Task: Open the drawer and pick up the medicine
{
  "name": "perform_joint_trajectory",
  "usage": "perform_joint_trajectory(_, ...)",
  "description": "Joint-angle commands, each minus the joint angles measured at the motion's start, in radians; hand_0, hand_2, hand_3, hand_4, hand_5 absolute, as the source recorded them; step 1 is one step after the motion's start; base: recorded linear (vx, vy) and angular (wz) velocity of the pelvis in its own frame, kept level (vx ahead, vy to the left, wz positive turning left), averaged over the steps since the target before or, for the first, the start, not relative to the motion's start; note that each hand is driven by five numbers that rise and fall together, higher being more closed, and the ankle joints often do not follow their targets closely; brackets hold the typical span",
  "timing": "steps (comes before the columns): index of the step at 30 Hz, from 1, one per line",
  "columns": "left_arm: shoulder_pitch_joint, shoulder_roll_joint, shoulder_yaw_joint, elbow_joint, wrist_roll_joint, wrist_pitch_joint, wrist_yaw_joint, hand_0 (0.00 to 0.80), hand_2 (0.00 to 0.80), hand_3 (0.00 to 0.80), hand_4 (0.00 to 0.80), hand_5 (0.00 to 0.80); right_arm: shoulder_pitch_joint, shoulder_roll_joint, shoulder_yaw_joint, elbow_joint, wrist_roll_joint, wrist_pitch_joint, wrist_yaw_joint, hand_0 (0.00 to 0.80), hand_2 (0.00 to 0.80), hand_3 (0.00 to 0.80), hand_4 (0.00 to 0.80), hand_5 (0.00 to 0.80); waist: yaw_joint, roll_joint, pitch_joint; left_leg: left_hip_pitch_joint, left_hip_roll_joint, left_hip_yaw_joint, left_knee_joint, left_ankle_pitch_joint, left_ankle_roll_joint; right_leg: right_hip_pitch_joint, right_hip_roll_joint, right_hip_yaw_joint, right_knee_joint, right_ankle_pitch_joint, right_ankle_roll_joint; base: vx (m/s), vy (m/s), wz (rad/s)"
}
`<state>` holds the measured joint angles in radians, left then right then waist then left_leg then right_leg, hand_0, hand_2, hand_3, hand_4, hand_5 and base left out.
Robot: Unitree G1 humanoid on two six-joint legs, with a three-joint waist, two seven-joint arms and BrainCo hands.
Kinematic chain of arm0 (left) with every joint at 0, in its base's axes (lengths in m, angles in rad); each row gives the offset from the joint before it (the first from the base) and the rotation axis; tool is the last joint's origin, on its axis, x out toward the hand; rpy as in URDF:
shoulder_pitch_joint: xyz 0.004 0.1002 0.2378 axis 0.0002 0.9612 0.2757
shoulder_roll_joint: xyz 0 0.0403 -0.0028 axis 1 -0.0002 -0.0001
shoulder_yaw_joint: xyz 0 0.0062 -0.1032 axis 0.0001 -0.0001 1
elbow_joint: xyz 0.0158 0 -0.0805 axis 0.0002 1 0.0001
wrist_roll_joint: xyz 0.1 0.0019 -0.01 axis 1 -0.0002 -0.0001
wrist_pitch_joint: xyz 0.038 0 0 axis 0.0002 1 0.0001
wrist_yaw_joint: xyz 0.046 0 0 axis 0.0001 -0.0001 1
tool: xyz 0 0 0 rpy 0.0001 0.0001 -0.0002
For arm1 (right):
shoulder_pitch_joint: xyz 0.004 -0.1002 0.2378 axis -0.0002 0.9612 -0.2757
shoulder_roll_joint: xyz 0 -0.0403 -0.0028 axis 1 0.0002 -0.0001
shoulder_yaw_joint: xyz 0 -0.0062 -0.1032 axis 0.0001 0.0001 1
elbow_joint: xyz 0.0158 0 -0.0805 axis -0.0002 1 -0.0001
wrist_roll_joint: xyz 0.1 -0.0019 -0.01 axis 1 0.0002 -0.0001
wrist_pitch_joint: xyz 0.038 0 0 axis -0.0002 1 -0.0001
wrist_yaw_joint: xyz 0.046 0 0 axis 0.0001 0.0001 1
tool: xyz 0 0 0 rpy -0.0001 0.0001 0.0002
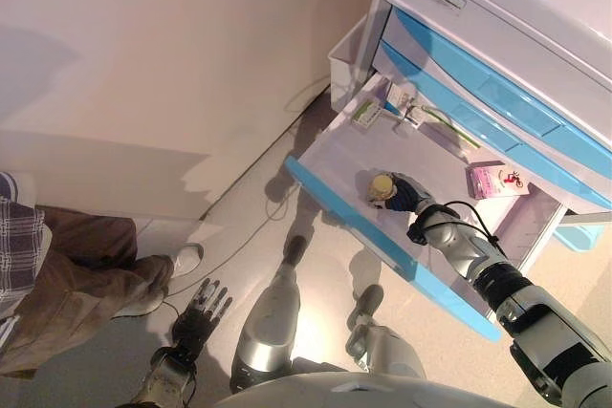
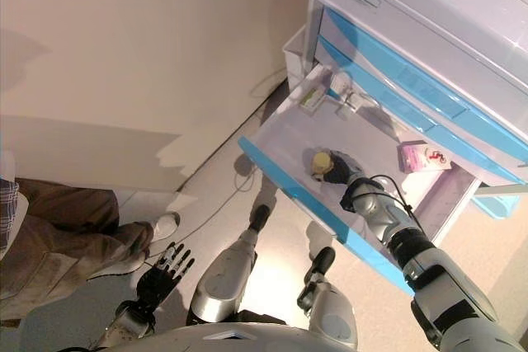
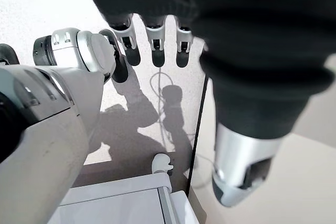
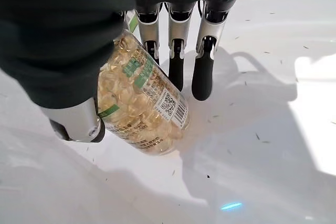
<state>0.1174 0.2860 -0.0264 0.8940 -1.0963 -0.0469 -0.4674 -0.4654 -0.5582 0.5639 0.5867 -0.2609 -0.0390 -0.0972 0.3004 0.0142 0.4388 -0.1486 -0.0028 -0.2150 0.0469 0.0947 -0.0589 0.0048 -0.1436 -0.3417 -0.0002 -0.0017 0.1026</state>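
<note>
The white drawer with a blue front (image 1: 339, 154) stands pulled out of the cabinet. A clear medicine bottle (image 4: 139, 100) full of yellow capsules stands upright on the drawer floor; it also shows in the left eye view (image 1: 382, 185). My right hand (image 1: 409, 195) reaches into the drawer and straddles the bottle. Its thumb (image 4: 79, 121) is on one side and its straight fingers (image 4: 176, 51) on the other, tips above the drawer floor. My left hand (image 1: 196, 317) hangs open low at my left side, far from the drawer.
A pink box (image 1: 497, 181) lies at the drawer's back right, a green-and-white box (image 1: 367, 114) and small packets (image 1: 404, 102) at its far end. Closed blue drawers (image 1: 507, 102) sit above. A white bin (image 1: 346, 59) stands beside the cabinet. A seated person (image 1: 67, 269) is at left.
</note>
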Motion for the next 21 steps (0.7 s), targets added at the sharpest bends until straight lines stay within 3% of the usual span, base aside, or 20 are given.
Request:
perform_joint_trajectory(1,0.033,0.048,-0.034,-0.022,0.040,-0.007,-0.021,0.000,0.000,0.000,0.000,0.000,-0.011,0.000,0.045,-0.030,-0.028,-0.034,-0.024,0.800,0.800,0.800,0.800,0.800,0.001,-0.034,-0.025,-0.046,-0.036,0.031,0.111,-0.128,0.017,-0.075,-0.028,0.031,0.085,0.006,0.008,0.005,-0.023,0.03)
perform_joint_trajectory(12,0.052,0.042,-0.028,-0.051,0.060,-0.003,-0.006,0.000,0.000,0.000,0.000,0.000,0.023,-0.036,0.036,-0.115,-0.064,-0.059,-0.037,0.800,0.800,0.800,0.800,0.800,-0.009,-0.043,-0.045,-0.025,-0.030,0.035,0.096,-0.127,0.016,-0.063,-0.024,0.037,0.080,0.007,0.011,0.000,-0.002,0.00)
perform_joint_trajectory(17,0.070,0.042,-0.017,-0.067,0.061,-0.005,0.006,0.000,0.000,0.000,0.000,0.000,0.042,-0.102,0.019,-0.298,-0.047,-0.064,-0.010,0.800,0.800,0.800,0.800,0.800,-0.027,-0.057,-0.062,-0.007,-0.018,0.045,0.082,-0.129,0.015,-0.054,-0.018,0.051,0.075,0.009,0.019,0.008,-0.023,-0.04)
perform_joint_trajectory(21,0.073,0.039,-0.004,-0.065,0.055,-0.008,0.014,0.000,0.000,0.000,0.000,0.000,0.068,-0.164,-0.027,-0.483,-0.009,-0.064,0.081,0.800,0.800,0.800,0.800,0.800,-0.051,-0.070,-0.078,0.005,-0.007,0.062,0.071,-0.129,0.016,-0.051,-0.013,0.069,0.070,0.011,0.023,-0.004,-0.021,-0.12)
